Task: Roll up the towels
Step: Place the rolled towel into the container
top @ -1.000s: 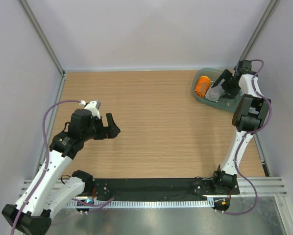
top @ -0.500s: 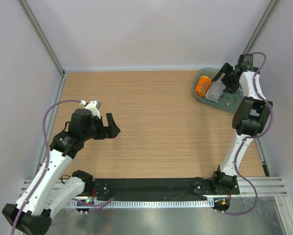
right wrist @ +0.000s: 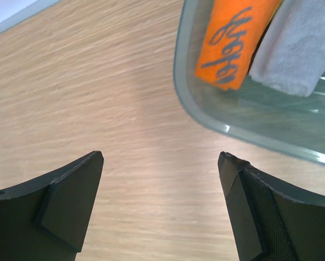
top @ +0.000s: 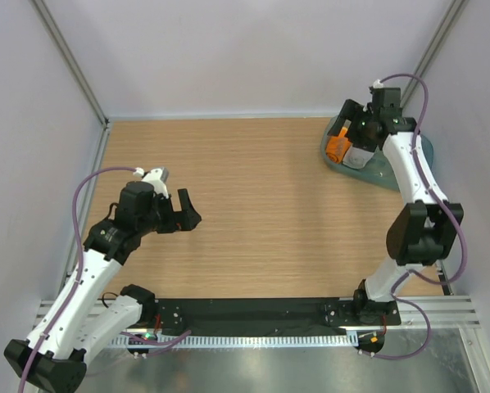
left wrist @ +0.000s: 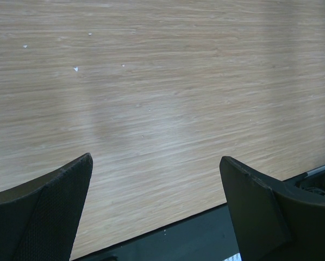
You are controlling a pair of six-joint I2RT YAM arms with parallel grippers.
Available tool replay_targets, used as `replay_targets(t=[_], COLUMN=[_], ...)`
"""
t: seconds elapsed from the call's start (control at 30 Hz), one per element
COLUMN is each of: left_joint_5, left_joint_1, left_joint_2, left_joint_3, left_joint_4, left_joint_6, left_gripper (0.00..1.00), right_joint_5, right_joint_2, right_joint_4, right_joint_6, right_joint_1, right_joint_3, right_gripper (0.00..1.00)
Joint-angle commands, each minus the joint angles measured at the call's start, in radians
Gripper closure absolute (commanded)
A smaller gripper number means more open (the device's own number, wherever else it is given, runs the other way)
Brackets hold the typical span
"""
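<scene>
Two towels lie side by side in a translucent blue-green tub (top: 388, 173) at the table's far right: an orange towel (top: 337, 147) with dark grey marks (right wrist: 232, 43) and a plain light grey towel (top: 360, 156) (right wrist: 298, 49). Both look bundled into short rolls. My right gripper (top: 345, 129) (right wrist: 160, 157) hangs open above the tub's left rim (right wrist: 191, 95), its fingers over bare wood, holding nothing. At the left of the table, far from the towels, my left gripper (top: 191, 211) (left wrist: 154, 159) is open and empty over the wood.
The wooden table (top: 253, 196) is walled by light panels with metal posts at the back corners. A black mounting strip (left wrist: 173, 239) runs along the near edge, just below the left gripper.
The right gripper has come up out of the tub, where it was next to the grey towel, and swung left over the tub's rim. The left arm has not moved.
</scene>
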Motion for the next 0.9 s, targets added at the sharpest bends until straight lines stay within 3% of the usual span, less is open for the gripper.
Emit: replay_targets(t=[0.0, 0.27, 0.47, 0.6, 0.77, 0.87], left_joint_5=[0.007, -0.135, -0.254, -0.472, -0.481, -0.55], left_joint_1=[0.008, 0.008, 0.009, 0.009, 0.008, 0.008], left_joint_2=[-0.032, -0.155, -0.264, -0.4, -0.604, -0.626], left_joint_3=[0.024, -0.013, -0.1, -0.237, -0.493, -0.547], left_joint_4=[0.014, 0.04, 0.152, 0.27, 0.55, 0.643], left_joint_6=[0.022, 0.009, 0.003, 0.034, 0.195, 0.224], left_gripper=[0.0, 0.0, 0.0, 0.0, 0.0, 0.0], right_joint_5=[0.027, 0.243, 0.282, 0.23, 0.198, 0.196], right_joint_2=[-0.185, -0.523, -0.736, -0.772, -0.778, -0.775], right_joint_4=[0.088, 0.13, 0.222, 0.271, 0.305, 0.314], right_joint_6=[-0.03, -0.045, -0.011, 0.033, 0.072, 0.079], right_joint_1=[0.017, 0.178, 0.246, 0.263, 0.288, 0.291], right_joint_3=[-0.123, -0.408, -0.658, -0.726, -0.742, -0.757], right_gripper=[0.06, 0.01, 0.0, 0.0, 0.0, 0.0])
